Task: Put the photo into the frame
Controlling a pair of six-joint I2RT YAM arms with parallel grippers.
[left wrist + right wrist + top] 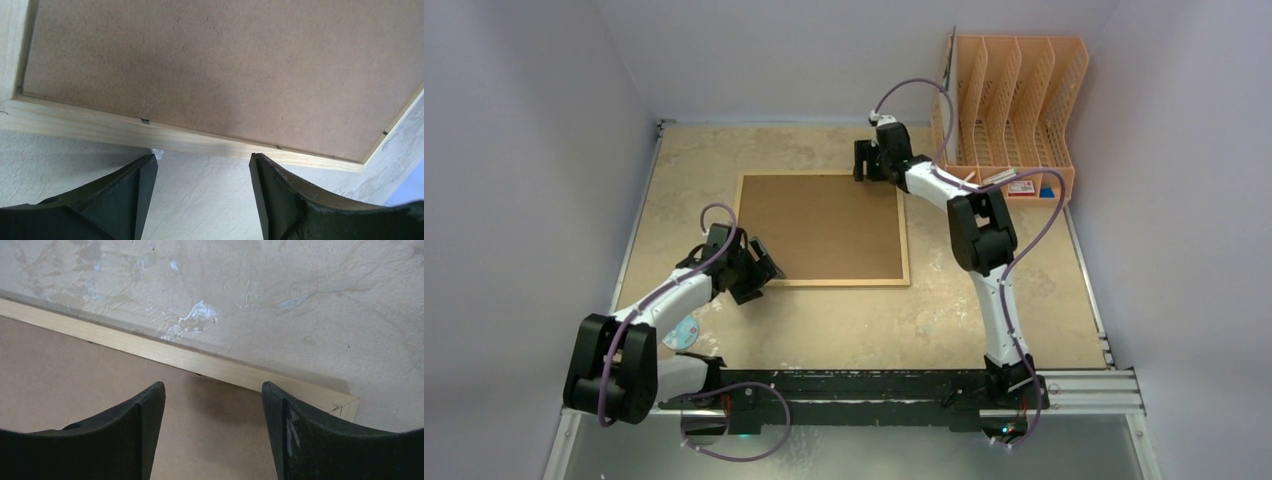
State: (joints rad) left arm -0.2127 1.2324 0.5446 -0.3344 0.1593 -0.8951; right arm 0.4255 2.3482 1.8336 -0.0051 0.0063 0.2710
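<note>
The frame (824, 228) lies back-up in the middle of the table, its brown fibreboard back (225, 65) ringed by a thin light-wood border (125, 130). My left gripper (761, 266) is at the frame's near-left corner. In the left wrist view it (202, 157) stands open over bare table just short of the border, with nothing between the fingers. My right gripper (865, 160) is at the far-right corner. In the right wrist view it (212, 387) is open above the back (75, 390), close to the wood edge (225, 367), holding nothing. The photo is out of view.
An orange plastic file organiser (1014, 100) stands at the back right, with a small red-and-white item (1022, 187) and a blue one at its foot. A pale round disc (682, 333) lies beside the left arm. Walls enclose the table; a black rail (874, 385) runs along the near edge.
</note>
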